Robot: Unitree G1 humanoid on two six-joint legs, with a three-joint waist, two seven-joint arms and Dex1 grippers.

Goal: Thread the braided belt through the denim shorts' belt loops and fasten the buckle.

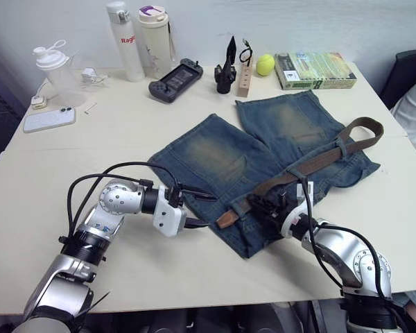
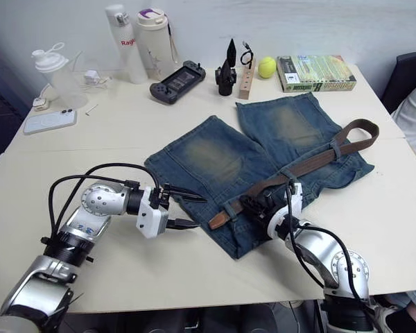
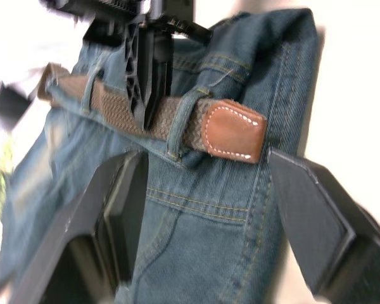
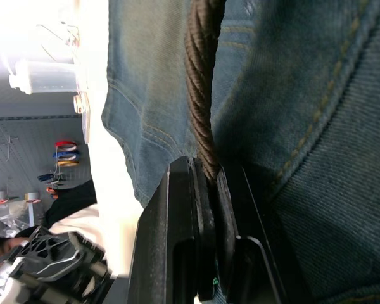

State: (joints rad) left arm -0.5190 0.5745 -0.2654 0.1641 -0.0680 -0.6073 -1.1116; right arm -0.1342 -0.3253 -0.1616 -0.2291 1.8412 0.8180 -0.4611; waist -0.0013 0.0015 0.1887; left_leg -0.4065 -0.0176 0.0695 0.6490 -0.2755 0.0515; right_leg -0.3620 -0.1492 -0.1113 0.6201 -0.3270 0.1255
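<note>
The braided belt (image 1: 312, 163) lies over the denim between belt loops (image 3: 180, 123); its buckle can't be made out.

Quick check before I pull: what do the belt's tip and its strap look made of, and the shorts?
The tip looks like smooth brown leather, edged with pale stitching. The braided belt behind it seems woven cord or fibre; its plaited strands show where the right gripper pinches it. The denim shorts look like faded blue denim, with tan-worn patches and contrast seams.
</note>
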